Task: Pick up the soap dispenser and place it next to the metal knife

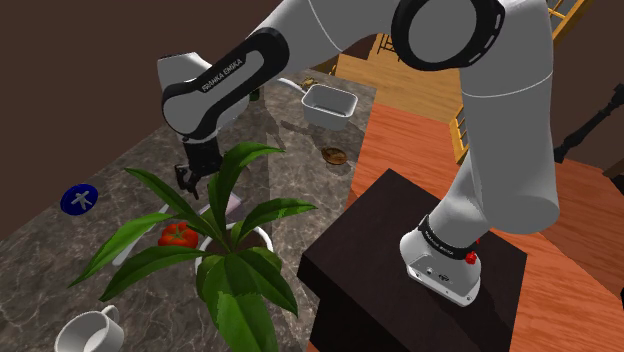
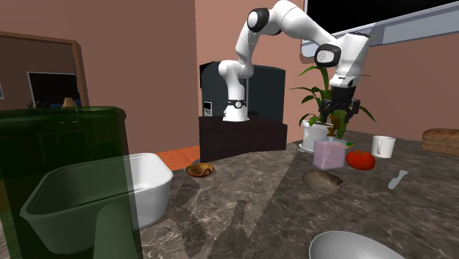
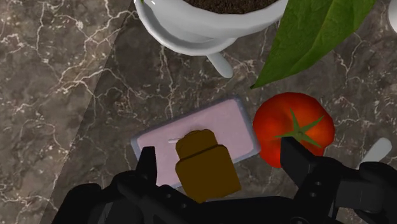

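Note:
The soap dispenser [image 3: 203, 135] is a flat pale pink block with a brown pump [image 3: 205, 167], standing on the dark marble counter. It also shows in the second exterior view [image 2: 329, 153]. My gripper [image 3: 221, 164] hangs open just above it, one finger on each side of the pump, touching nothing. The gripper [image 2: 337, 123] sits close over the pump top, and in the shoulder view it [image 1: 190, 180] is beside the plant leaves. A pale knife [image 2: 398, 179] lies on the counter beyond the tomato [image 2: 360, 159].
A white pot with a leafy plant [image 3: 210, 25] stands right behind the dispenser, its leaves [image 1: 235, 260] partly hiding the dispenser in the shoulder view. The red tomato [image 3: 294, 127] touches the dispenser's side. A white mug [image 2: 382, 146], a blue plate [image 1: 78, 198] and a white bin [image 1: 330, 104] stand further off.

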You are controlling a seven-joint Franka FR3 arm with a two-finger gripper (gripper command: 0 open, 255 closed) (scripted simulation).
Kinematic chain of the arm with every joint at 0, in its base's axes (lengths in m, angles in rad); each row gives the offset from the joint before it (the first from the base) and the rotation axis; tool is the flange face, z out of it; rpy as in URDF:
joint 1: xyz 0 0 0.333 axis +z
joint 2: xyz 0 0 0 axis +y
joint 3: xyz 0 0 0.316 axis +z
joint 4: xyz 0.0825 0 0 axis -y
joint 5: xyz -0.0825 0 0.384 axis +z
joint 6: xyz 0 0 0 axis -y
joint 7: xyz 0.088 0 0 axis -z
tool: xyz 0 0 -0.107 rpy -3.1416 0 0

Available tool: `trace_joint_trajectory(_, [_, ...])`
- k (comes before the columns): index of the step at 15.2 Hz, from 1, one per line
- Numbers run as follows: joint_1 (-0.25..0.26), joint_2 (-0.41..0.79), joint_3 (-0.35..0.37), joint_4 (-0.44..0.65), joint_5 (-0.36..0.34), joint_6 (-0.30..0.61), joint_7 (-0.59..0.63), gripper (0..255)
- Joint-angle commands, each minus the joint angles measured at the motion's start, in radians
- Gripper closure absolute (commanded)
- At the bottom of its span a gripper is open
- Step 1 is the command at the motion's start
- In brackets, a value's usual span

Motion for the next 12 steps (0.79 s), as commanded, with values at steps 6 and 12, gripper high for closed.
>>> trace_joint_trajectory(6, [-0.01, -0.049, -0.003, 0.057, -0.004, -0.107, 0.003, 0])
trace_joint_trajectory(12, [-0.01, -0.049, -0.003, 0.057, -0.004, -0.107, 0.003, 0])
